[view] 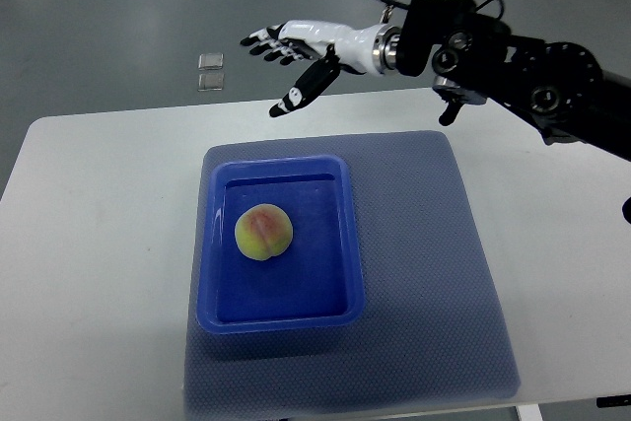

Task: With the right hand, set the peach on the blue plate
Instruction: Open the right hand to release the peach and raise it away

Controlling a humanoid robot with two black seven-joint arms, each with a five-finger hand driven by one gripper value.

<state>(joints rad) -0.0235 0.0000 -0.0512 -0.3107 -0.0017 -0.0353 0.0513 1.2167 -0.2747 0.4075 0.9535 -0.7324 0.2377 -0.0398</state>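
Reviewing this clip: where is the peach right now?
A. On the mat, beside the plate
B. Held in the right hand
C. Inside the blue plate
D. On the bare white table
C: the peach sits inside the blue plate, while the right hand is above the table's far edge with fingers spread, holding nothing.

Peach [263,232], below-left of the hand [289,54], is showing yellow-green with a pink-red blush. Tray [347,244] under it is reading glossy bright blue. Mat [434,273] below the hand is showing dull blue with fine woven texture. Table [99,244] is looking plain white. Hand is showing white shell with black fingertips; arm [532,76] behind it is black. Floor [118,17] is grey.
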